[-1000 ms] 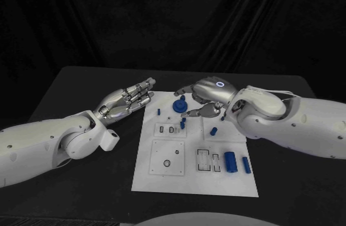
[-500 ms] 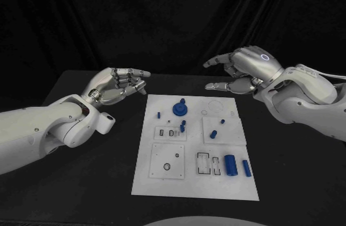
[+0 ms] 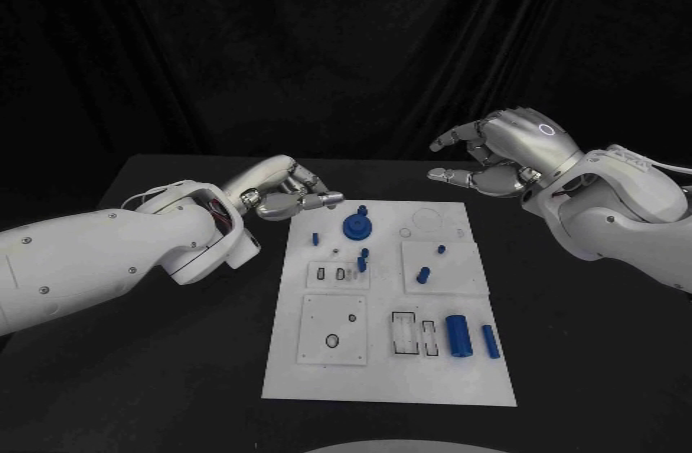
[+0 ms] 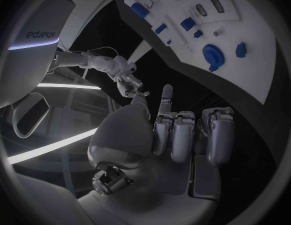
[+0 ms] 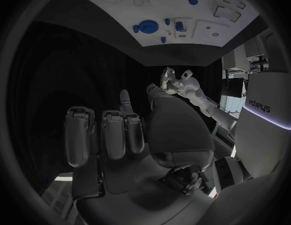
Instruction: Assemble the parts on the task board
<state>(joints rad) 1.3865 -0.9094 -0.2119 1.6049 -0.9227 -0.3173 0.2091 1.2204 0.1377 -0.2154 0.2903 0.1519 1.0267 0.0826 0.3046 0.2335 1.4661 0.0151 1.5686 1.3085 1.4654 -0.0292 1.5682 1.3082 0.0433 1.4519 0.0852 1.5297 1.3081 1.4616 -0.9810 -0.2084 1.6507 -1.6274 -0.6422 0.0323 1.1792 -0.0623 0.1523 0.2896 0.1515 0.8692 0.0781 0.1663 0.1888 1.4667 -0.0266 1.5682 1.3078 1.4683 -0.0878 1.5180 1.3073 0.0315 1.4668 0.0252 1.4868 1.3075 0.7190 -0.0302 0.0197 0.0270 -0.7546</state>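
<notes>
Now | near edge of board (image 3: 387, 373): two blue cylinders (image 3: 460, 334) lying loose, likely awaiting slots | far edge: gear (image 3: 356, 223) seated | left hand (image 3: 289, 195) by far-left corner, fingers curled, empty | right hand (image 3: 498, 153) raised beyond far-right corner, fingers half-curled apart, empty

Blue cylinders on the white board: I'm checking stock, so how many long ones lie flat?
2: a thick blue cylinder and a thinner blue cylinder beside it, both at the white task board's near right corner. Smaller blue pieces farther back aren't counted.
</notes>
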